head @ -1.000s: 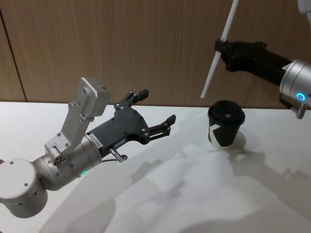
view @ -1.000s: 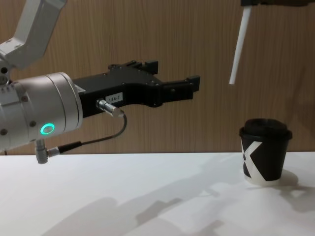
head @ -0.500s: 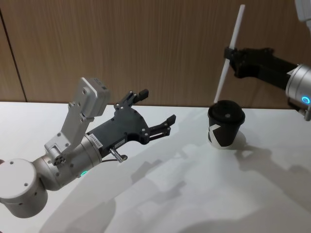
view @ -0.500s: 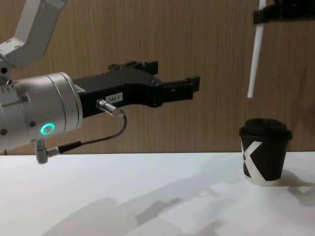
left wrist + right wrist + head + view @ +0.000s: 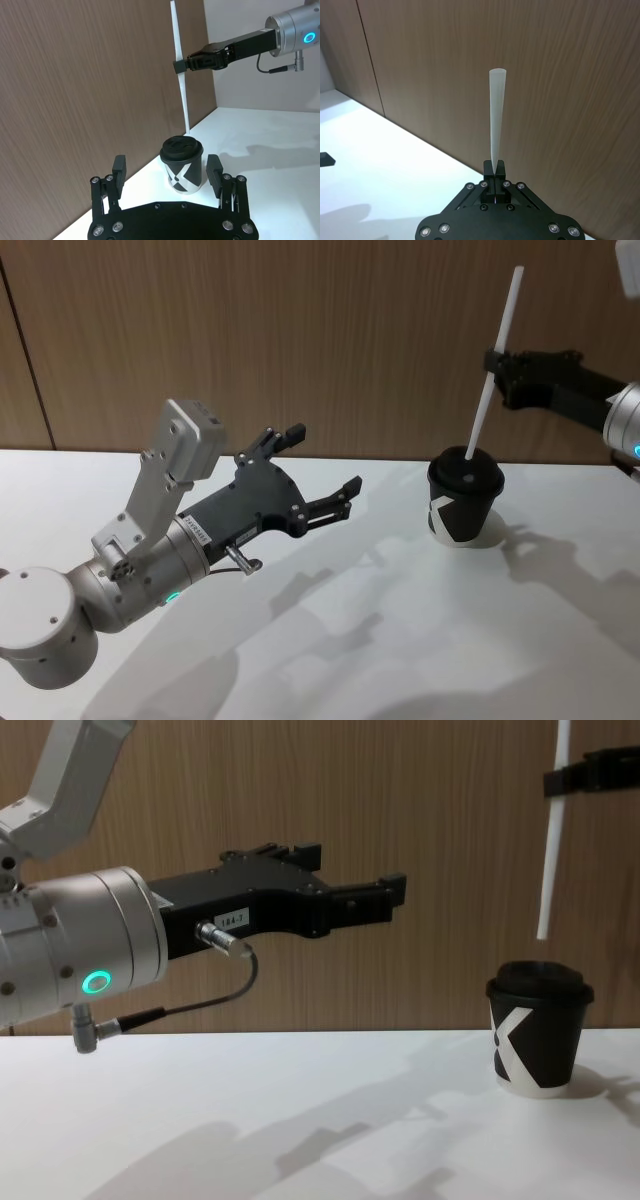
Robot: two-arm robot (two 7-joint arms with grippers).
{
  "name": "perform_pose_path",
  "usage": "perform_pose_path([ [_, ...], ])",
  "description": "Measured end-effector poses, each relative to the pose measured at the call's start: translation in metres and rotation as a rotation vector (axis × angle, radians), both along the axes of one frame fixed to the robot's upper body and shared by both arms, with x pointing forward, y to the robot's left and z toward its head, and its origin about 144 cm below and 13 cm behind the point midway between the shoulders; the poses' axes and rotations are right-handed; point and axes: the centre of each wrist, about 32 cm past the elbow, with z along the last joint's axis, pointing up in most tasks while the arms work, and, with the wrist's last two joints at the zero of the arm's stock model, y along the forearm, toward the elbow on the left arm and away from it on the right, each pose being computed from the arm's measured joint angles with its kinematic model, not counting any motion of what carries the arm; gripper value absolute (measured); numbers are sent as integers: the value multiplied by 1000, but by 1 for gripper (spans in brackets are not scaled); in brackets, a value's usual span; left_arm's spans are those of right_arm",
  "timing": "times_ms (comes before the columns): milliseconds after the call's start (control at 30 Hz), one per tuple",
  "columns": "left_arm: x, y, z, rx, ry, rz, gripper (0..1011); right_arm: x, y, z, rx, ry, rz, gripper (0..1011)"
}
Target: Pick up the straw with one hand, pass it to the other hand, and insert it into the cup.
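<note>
1. The right gripper (image 5: 497, 364) is clamped on the straw (image 5: 492, 365) around its middle, so a long free end hangs below the fingers to go into the lid.
2. From the chest view, the straw's lower tip sits just above the cup (image 5: 538, 1028), not in yet, I'd say. It leans a little.
3. That arm reaches in level from the right, well above the cup.
4. The left gripper (image 5: 322, 465) hangs off to the side, fingers spread and holding nothing, pointed toward the cup.
</note>
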Motion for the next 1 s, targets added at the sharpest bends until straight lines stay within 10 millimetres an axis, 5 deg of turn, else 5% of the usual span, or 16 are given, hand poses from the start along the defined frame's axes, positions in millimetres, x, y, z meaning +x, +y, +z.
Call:
perform_pose_path([
  [1000,0,0,0,0,0,0,1003,10,-12,-23,4,16,-37,6],
])
